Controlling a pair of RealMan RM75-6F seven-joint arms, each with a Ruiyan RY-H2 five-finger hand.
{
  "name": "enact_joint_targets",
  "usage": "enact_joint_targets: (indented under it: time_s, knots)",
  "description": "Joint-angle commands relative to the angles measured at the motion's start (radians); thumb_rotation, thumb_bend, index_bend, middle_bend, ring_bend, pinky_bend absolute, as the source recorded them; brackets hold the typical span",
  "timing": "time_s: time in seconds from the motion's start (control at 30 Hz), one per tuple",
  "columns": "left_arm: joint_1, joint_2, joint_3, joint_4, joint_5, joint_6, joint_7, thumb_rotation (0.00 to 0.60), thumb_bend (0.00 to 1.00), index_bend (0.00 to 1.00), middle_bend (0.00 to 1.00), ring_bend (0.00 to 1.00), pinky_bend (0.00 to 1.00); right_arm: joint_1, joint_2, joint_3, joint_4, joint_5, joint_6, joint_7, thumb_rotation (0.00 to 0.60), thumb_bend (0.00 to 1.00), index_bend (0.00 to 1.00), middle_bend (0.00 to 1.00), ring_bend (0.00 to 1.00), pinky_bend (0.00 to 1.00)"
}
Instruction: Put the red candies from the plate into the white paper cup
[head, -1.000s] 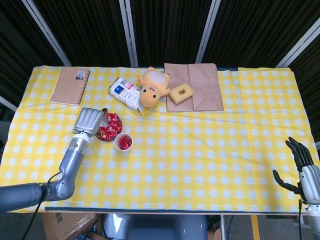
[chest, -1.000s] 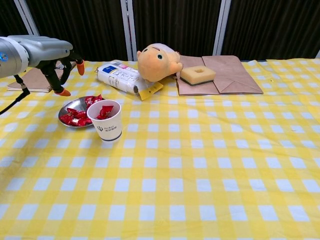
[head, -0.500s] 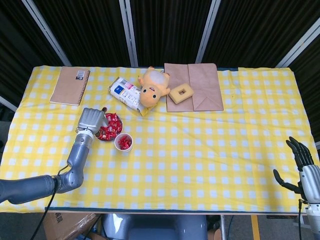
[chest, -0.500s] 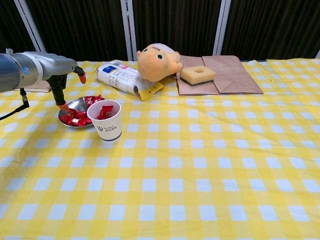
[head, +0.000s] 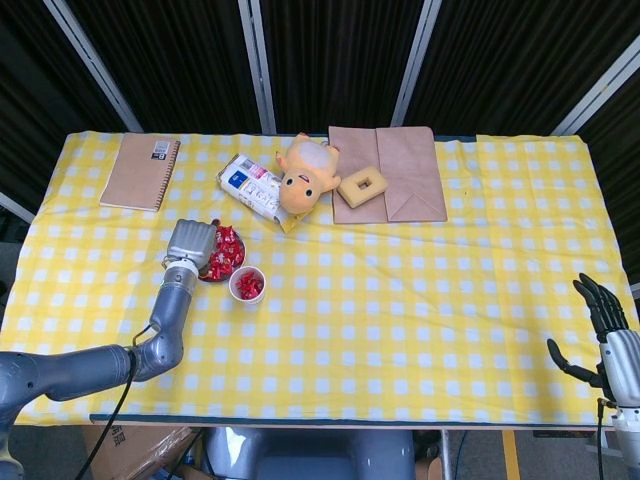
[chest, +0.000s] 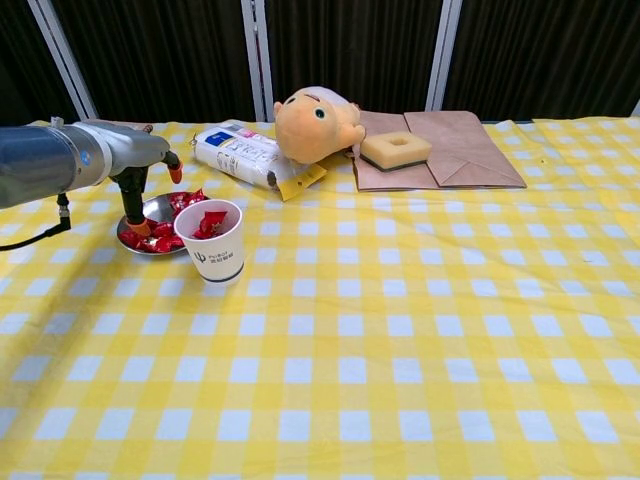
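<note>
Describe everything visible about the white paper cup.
The white paper cup stands upright on the yellow checked tablecloth, just right of the metal plate and apparently touching its rim. It tapers downward, looks like plain paper and carries a small dark logo on its side. Several red candies already lie inside. The left hand is over the plate, not touching the cup.

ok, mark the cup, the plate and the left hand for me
cup (chest: 216, 252), chest view, front wall
plate (chest: 160, 207), chest view, bare back rim
left hand (head: 190, 243), head view, back of hand
</note>
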Motion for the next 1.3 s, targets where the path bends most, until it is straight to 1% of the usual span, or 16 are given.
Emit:
enact_joint_targets:
  time_s: [0.03,0.5,0.67,0.9,1.13,1.3]
  knots:
    - [-0.007,-0.017,-0.004,0.021,-0.014,-0.008,0.006,0.600,0.16,0.19,0.98,1.00,0.99,0.000,0.000,0.000,0.000,0.000,0.001,0.002,0.600,0.42,0.00,0.00,0.00,0.00]
    - [-0.034,-0.065,-0.012,0.084,-0.077,-0.036,0.051,0.600,0.17,0.20,0.98,1.00,0.99,0.000,0.002,0.001,-0.001,0.000,0.001,0.009,0.600,0.42,0.00,0.00,0.00,0.00]
    - [-0.041,-0.081,-0.014,0.098,-0.075,-0.046,0.055,0.600,0.20,0.22,0.98,1.00,0.99,0.000,0.002,0.001,-0.001,0.001,0.000,0.010,0.600,0.42,0.00,0.00,0.00,0.00]
    - [-0.043,-0.094,-0.014,0.103,-0.066,-0.051,0.052,0.600,0.24,0.28,0.98,1.00,0.99,-0.001,0.002,0.002,0.000,0.001,0.002,0.013,0.600,0.42,0.00,0.00,0.00,0.00]
    - [-0.037,-0.085,-0.005,0.091,-0.062,-0.046,0.056,0.600,0.24,0.31,0.98,1.00,0.99,-0.001,0.002,0.002,0.000,-0.002,0.004,0.015,0.600,0.42,0.00,0.00,0.00,0.00]
    - [-0.030,-0.077,0.004,0.082,-0.061,-0.043,0.058,0.600,0.27,0.38,0.98,1.00,0.99,-0.002,0.002,0.002,-0.001,-0.001,0.005,0.017,0.600,0.42,0.00,0.00,0.00,0.00]
